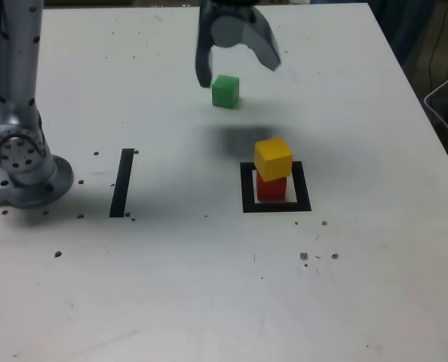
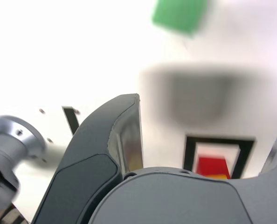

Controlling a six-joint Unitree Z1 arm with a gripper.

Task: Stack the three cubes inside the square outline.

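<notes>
Inside the square outline point(image 1: 276, 206) — yellow cube point(image 1: 273, 157) atop red cube point(image 1: 271, 188).

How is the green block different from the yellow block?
The green cube sits alone on the table, while the yellow cube sits on the red cube. The green cube lies outside the square outline; the yellow cube is over it. The yellow cube looks slightly bigger. Both are plain, solid-coloured cubes.

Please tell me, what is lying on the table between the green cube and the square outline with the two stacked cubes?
Nothing: between the green cube and the square outline lies only bare white table with the gripper's blurred shadow, seen in both views.
</notes>
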